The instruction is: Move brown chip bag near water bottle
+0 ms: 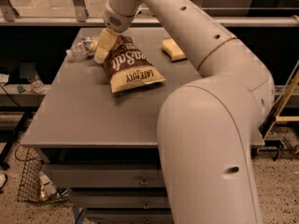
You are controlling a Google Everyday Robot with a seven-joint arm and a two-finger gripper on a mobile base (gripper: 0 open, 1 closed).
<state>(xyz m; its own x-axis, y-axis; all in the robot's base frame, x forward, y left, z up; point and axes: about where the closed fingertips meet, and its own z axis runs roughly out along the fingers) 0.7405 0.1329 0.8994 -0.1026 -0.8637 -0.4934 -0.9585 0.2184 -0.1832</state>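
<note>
A grey table (93,111) fills the middle of the frame, its flat top matte and plain, with drawer fronts (140,181) stacked under it. The brown chip bag (131,69) lies flat on the upper middle of the tabletop, its cream-yellow end pointing toward the lower right. The gripper (103,48) sits at the bag's upper left corner, touching or overlapping it. Whether it is clamped on the bag or released cannot be told.

Just to the left of the gripper, the water bottle (80,48) lies on its side near the table's far left corner, close to the bag's top edge. A pale yellow sponge (174,49) rests on the upper right part of the tabletop, apart from the bag.

The white arm (201,31) comes in from the lower right, where its bulky body covers the table's right side, and arches up and over to the upper left. Behind the table a metal rail (261,20) runs across the top of the frame. At far left, below table height, a small bottle (35,83) stands upright on a dark ledge. A wire basket (29,183) sits on the speckled floor (280,190) at lower left.
</note>
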